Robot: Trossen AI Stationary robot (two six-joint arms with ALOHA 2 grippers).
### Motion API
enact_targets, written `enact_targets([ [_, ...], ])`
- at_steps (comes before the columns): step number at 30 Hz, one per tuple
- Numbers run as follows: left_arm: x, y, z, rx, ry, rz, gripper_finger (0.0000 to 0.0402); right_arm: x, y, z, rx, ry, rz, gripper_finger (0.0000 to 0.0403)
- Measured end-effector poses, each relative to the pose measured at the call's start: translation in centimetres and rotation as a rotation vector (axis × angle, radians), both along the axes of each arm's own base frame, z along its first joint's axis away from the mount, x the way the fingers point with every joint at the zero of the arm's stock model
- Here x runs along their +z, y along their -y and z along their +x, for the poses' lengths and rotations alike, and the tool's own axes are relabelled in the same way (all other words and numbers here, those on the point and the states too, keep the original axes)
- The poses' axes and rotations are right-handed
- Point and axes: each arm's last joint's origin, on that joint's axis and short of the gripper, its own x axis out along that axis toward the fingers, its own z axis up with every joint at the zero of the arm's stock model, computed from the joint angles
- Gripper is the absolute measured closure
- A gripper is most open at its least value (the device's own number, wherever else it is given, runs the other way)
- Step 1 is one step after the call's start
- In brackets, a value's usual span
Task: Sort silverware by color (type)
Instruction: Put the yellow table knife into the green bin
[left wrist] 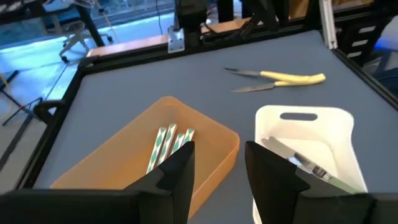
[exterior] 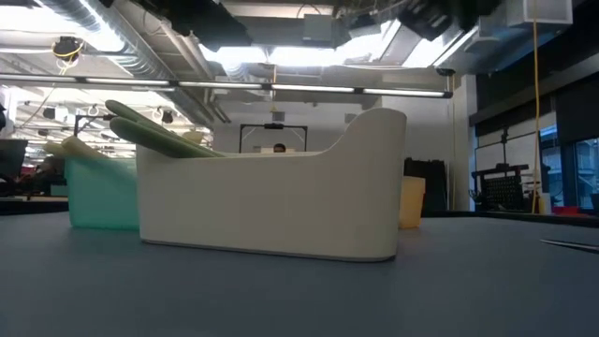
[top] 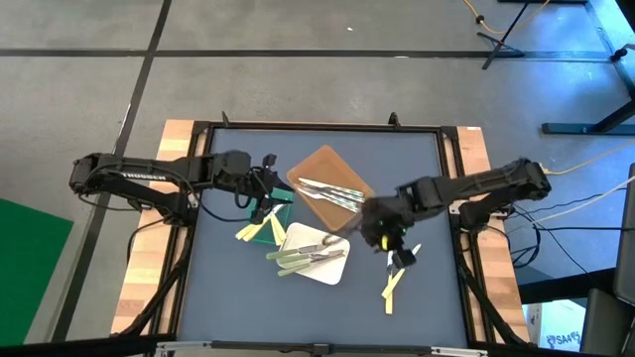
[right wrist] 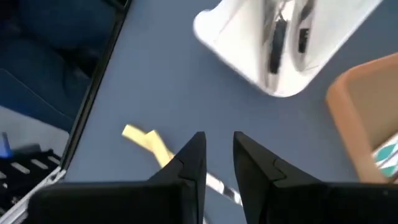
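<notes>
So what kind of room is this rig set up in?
Most likely a lab or workshop, not a kitchen: exposed ducts and strip lights overhead, a bare concrete floor with a stand and loose cables beside the table.

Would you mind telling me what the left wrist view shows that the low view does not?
Only the left wrist view shows the striped silvery-blue-handled pieces in the brown plastic tray, plus two yellow-handled pieces on the blue tabletop, and the left pincer, open. Only the low view shows the green tray and the room's ceiling lights. Both show the white plastic tray.
</notes>
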Motion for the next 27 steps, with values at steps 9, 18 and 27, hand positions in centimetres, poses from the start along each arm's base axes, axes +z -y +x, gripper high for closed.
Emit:
enact_targets([
  [9, 0.0, 0.9, 0.1, -0.038, 0.000, 0.001, 0.0266, -3.2, -4.4, -2.3, -0.007, -0.146, -0.052, 0.0336],
  [18, 0.0, 1.6, 0.1, -0.067, 0.000, 0.000, 0.0266, -6.7, -7.6, -4.8, 0.086, -0.176, -0.157, 0.0336],
  [27, 0.0, 2.1, 0.1, -0.034, 0.002, 0.027, 0.0266, -9.1, -8.8, -5.9, 0.080, -0.192, -0.123, 0.0336],
])
